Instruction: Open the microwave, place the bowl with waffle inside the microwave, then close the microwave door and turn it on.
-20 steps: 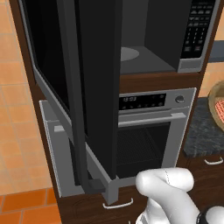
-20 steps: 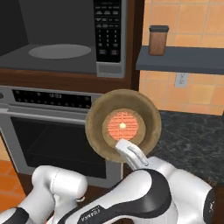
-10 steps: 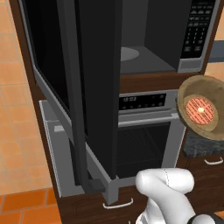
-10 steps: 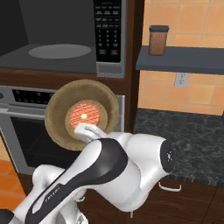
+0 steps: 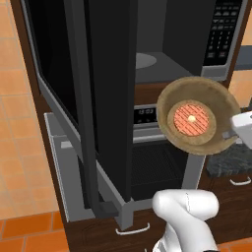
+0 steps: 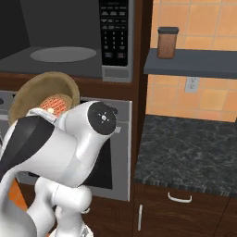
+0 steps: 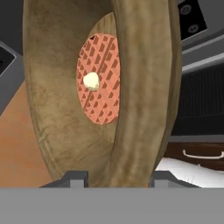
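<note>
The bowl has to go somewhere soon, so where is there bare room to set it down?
Free: the microwave floor, on and around its pale round plate, and the dark counter under the shelf. Crowded: the open door walls off the left side, and the jar takes the shelf's left end.

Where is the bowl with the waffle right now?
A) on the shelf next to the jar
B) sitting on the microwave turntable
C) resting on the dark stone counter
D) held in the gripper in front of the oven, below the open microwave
D: the bowl with the waffle is clamped at its rim by the gripper, tipped on edge in front of the oven, below the open microwave.
</note>
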